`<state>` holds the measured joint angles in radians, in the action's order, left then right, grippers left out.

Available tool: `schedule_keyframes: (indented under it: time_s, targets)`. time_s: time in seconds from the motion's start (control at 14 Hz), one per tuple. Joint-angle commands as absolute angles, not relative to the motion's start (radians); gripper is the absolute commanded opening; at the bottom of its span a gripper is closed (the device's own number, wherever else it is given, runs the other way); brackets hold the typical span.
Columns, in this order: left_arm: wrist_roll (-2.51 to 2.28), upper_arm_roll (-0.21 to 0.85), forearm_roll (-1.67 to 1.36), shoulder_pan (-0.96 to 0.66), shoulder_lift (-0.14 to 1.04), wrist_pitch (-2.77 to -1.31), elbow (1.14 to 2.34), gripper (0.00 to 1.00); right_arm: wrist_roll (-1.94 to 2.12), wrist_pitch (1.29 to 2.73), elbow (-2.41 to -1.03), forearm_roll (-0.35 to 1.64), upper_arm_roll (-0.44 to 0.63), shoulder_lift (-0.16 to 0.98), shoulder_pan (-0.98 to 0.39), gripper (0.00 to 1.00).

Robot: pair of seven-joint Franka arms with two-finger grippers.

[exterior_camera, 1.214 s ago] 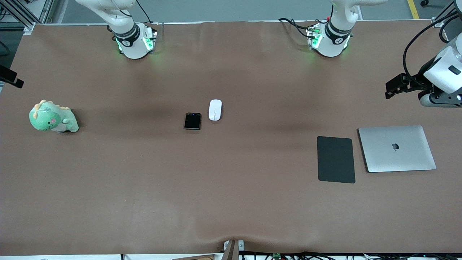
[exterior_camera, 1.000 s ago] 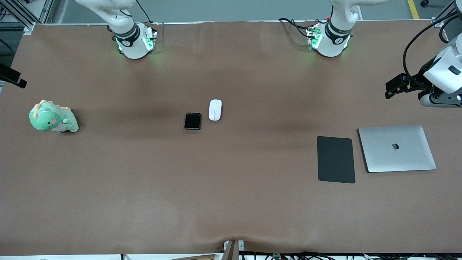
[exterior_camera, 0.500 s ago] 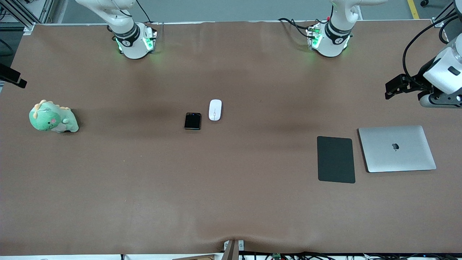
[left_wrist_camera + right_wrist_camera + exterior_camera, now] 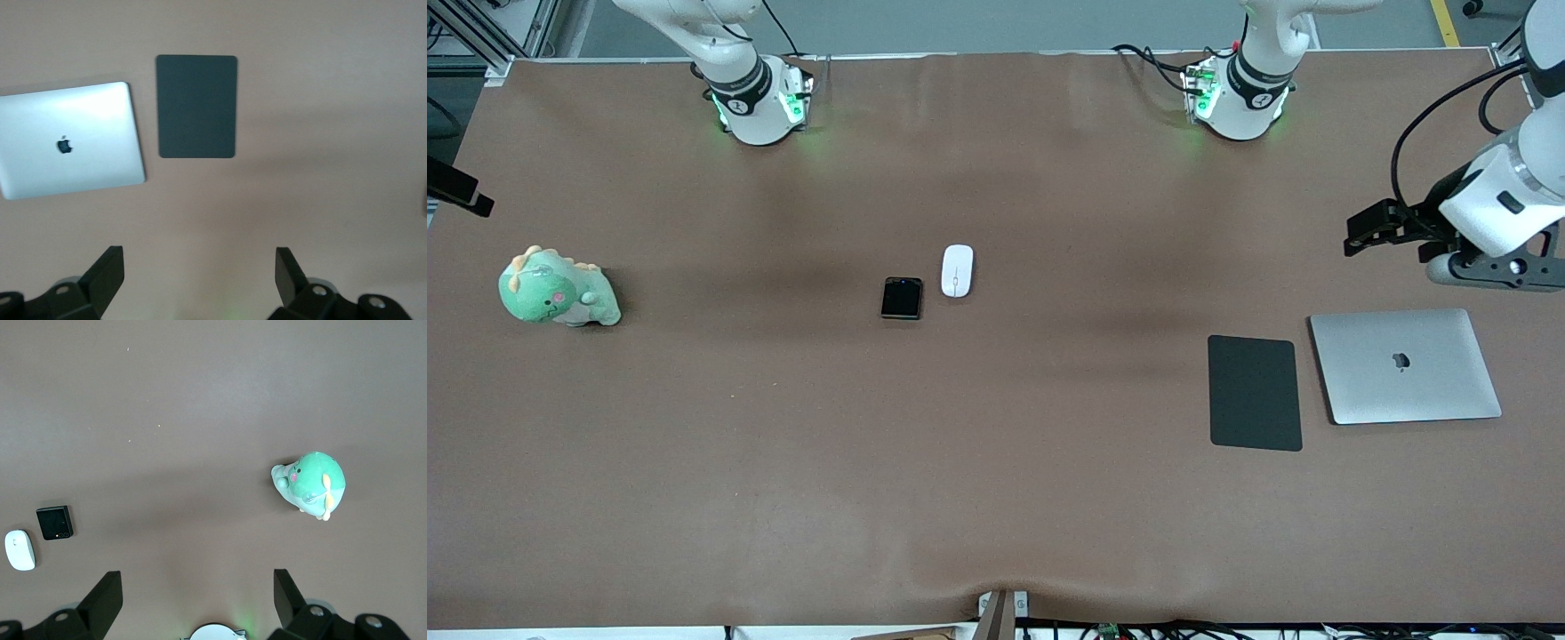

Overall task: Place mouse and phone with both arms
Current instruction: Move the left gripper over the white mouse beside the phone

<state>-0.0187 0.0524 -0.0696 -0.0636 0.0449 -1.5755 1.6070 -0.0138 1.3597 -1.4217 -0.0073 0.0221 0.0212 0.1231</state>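
Observation:
The white mouse (image 4: 958,270) lies near the table's middle. The black phone (image 4: 902,298) lies beside it, toward the right arm's end and slightly nearer the front camera. Both also show in the right wrist view, the mouse (image 4: 19,550) and the phone (image 4: 54,522). My left gripper (image 4: 199,267) is open and empty, high over the table at the left arm's end; its wrist (image 4: 1494,209) shows above the laptop. My right gripper (image 4: 195,587) is open and empty, high over the right arm's end, mostly outside the front view.
A matte black pad (image 4: 1255,393) and a closed silver laptop (image 4: 1405,366) lie side by side at the left arm's end. A green plush dinosaur (image 4: 556,289) sits at the right arm's end. Brown cloth (image 4: 996,480) covers the table.
The left arm's hand has shifted a little toward the right arm's end of the table. The mouse, phone and right arm have not visibly moved.

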Motion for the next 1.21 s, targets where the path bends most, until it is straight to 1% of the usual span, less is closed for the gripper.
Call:
schedule_keyframes:
  time_s: [0.0, 0.29, 0.5, 0.86, 1.07, 1.14]
  targets:
    - [-0.113, 0.115, -0.069, -0.078, 0.060, -1.566, 1.589, 1.00, -0.017, 1.348, -1.414, -0.015, 0.018, 0.025, 0.123, 1.00]
    - [-0.173, 0.216, -0.071, -0.089, 0.087, -1.577, 1.607, 1.00, -0.018, 1.350, -1.414, -0.008, 0.017, 0.025, 0.115, 1.00]
    - [-0.308, 0.273, -0.071, -0.132, 0.107, -1.635, 1.635, 1.00, -0.002, 1.358, -1.411, -0.009, 0.017, 0.026, 0.107, 1.00]
    - [-0.529, 0.287, -0.071, -0.294, 0.187, -1.747, 1.644, 1.00, 0.034, 1.347, -1.407, -0.005, 0.021, 0.026, 0.117, 1.00]
    - [-0.642, 0.285, -0.069, -0.388, 0.247, -1.831, 1.644, 1.00, 0.097, 1.312, -1.407, -0.009, 0.031, 0.017, 0.129, 1.00]
    - [-0.684, 0.285, -0.069, -0.418, 0.267, -1.865, 1.646, 1.00, 0.100, 1.290, -1.407, 0.006, 0.034, 0.015, 0.155, 1.00]
